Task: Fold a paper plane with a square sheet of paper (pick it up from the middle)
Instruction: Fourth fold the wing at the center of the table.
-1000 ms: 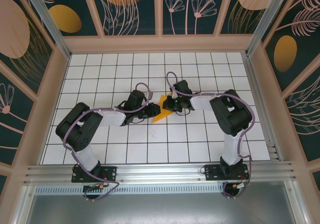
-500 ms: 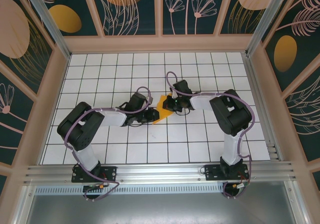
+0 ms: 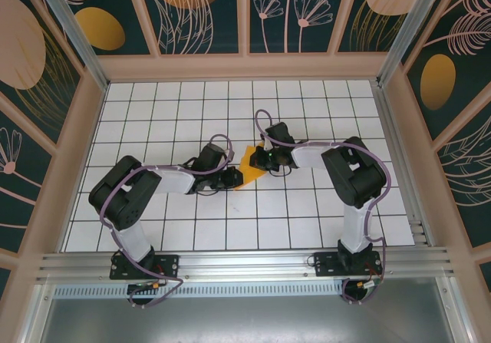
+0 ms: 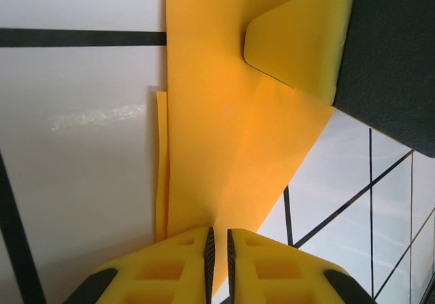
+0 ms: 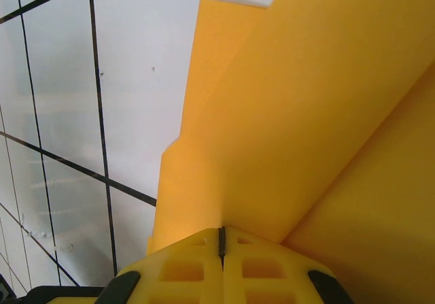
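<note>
1. Folded orange paper sits mid-table on the white grid table, between both grippers, with creased layers overlapping.
2. Left gripper is at the paper's near-left edge. In the left wrist view its fingers are almost pressed together, closing on the paper.
3. Right gripper is at the paper's far-right side. Its fingers are pressed together on a crease in the paper.

sheet of paper: one, orange-yellow, creased
arms: two, the left arm left of the sheet of paper, the right arm right of it
grippers: two, the left gripper and the right gripper, both at the sheet
fingers: four, yellow, two per gripper
bench: one, white, black grid
</note>
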`<act>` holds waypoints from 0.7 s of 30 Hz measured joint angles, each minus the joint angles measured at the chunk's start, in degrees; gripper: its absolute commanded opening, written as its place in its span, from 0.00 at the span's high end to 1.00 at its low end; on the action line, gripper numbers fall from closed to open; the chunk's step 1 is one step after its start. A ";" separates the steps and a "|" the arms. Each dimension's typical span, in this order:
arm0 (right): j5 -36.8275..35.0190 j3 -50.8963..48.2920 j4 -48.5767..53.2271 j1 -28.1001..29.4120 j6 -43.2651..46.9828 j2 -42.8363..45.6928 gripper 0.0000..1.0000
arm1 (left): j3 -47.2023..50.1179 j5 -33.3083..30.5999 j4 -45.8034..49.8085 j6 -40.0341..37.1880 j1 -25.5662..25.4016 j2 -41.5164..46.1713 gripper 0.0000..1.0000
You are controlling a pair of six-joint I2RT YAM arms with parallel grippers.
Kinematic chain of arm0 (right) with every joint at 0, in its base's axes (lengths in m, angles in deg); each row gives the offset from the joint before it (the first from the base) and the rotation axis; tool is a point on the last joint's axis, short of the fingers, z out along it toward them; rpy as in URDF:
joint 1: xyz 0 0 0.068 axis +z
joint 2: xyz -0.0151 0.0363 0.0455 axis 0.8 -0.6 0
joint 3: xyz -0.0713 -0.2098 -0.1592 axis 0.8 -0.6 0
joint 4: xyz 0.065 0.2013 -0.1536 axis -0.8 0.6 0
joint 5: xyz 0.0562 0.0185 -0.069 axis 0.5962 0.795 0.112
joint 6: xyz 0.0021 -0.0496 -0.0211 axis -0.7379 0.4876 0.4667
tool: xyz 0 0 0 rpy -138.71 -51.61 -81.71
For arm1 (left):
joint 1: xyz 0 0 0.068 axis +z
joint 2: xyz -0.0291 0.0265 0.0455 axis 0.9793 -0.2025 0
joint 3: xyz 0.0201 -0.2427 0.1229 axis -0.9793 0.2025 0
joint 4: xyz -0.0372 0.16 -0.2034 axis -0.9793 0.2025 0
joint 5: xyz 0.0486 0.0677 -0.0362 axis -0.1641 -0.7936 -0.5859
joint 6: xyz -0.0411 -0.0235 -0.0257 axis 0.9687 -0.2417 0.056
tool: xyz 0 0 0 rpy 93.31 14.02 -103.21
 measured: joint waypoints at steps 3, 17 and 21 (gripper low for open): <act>0.00 0.02 0.02 0.00 0.00 -0.02 0.98 | 0.83 -0.48 -0.83 0.02 -0.17 0.42 0.84; 0.02 0.35 0.37 0.00 0.00 -0.22 0.98 | 4.83 -1.29 -0.81 0.04 -0.87 3.85 0.88; 0.04 0.44 0.39 0.00 0.00 -0.33 0.98 | 5.25 -1.42 0.02 0.04 -1.22 4.52 0.89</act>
